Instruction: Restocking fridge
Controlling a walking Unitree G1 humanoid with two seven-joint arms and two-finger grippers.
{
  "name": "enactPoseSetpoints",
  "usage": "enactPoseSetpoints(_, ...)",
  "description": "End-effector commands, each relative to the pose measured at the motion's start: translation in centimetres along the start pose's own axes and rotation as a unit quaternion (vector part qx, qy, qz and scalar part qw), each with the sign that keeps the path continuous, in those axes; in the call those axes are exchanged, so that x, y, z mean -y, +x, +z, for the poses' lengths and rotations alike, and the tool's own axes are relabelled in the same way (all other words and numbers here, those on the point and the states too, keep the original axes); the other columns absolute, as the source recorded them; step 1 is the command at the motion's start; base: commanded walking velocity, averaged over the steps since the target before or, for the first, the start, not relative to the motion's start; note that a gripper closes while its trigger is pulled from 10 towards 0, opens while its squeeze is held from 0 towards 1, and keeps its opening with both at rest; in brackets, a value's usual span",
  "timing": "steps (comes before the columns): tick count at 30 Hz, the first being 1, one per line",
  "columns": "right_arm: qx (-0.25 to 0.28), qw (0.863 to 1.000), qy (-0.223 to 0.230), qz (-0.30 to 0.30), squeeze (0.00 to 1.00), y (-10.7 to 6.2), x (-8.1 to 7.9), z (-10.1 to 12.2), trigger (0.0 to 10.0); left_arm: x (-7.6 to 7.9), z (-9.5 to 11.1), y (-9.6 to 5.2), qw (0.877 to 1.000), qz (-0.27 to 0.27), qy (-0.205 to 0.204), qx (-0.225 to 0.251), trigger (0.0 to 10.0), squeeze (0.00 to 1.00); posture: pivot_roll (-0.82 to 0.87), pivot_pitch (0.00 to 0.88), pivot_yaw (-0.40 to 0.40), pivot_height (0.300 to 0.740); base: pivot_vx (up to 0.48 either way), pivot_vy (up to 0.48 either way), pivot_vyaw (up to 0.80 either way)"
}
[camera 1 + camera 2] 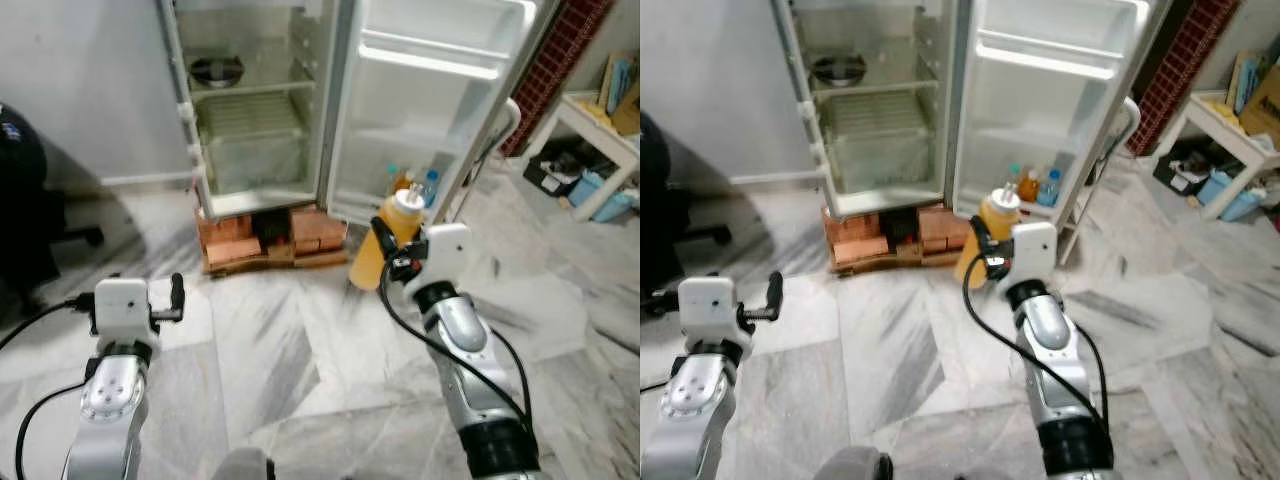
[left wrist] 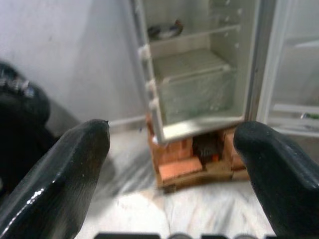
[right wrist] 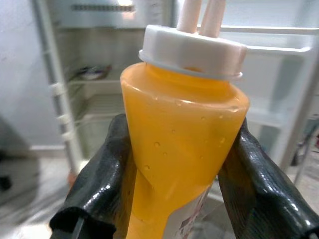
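Sauce bottle [image 3: 184,144], soft yellow plastic beaded with droplets, sits clamped between the glossy black fingers [image 3: 99,184] of my right gripper [image 1: 385,262]. Its white ribbed cap carries twin pale nozzles. I hold it tilted above the floor [image 1: 300,350], in front of the fridge [image 1: 250,100], near the lower edge of the open door [image 1: 430,90].

The fridge is a white box with its door swung wide toward my right. Inside, a dark round bowl [image 1: 217,70] rests on the upper shelf, and beneath that lies a ribbed clear cover over a frosted drawer [image 1: 255,155]. The door's moulded racks are white plastic; the lowest one holds a few small bottles [image 1: 415,182] with coloured caps. Under the fridge, rough orange bricks [image 1: 235,235] stack on a wooden pallet.

My left gripper [image 1: 165,300] hangs low, well out from the fridge on its hinge-free side, its two rounded, shiny fingers [image 2: 60,184] spread apart with nothing between them.

The floor is grey-veined white marble, smooth and streaked. Off past the door stands a white table [image 1: 600,130] with blue items below it.
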State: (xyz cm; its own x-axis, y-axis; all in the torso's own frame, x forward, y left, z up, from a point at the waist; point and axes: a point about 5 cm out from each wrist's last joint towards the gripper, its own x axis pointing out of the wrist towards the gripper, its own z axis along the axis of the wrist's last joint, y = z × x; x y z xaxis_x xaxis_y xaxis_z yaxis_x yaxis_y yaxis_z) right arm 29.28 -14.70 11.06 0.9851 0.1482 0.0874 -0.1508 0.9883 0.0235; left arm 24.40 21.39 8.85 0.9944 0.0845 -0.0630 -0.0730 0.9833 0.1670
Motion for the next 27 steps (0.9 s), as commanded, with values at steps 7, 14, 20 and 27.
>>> enactPoseSetpoints(7, -0.010, 0.999, 0.001, -0.033, 0.00, -0.7, 0.7, -0.8, 10.0, -0.3, -0.7, 0.6, 1.000, -0.017, 0.014, -0.015, 10.0, 0.00, 0.08, 0.009, -0.035, 0.740, 0.438, 0.000, 0.00)
enactPoseSetpoints(14, -0.016, 0.999, 0.005, -0.033, 0.00, -0.3, 0.8, -1.1, 10.0, -0.4, -1.5, -0.2, 0.999, -0.014, 0.015, -0.025, 10.0, 0.00, 0.10, 0.016, -0.052, 0.740, 0.439, 0.000, 0.00)
enactPoseSetpoints(20, -0.016, 0.999, 0.017, -0.030, 0.00, 0.5, 0.4, -1.0, 10.0, 0.1, -1.3, -0.2, 0.999, -0.034, 0.019, -0.030, 10.0, 0.00, 0.12, 0.030, -0.071, 0.740, 0.460, 0.000, 0.00)
enactPoseSetpoints(27, -0.015, 1.000, 0.016, -0.020, 0.00, 0.7, 0.2, -0.9, 10.0, 0.3, -1.5, -0.4, 0.999, -0.030, 0.015, -0.033, 10.0, 0.00, 0.12, 0.036, -0.078, 0.740, 0.465, 0.000, 0.00)
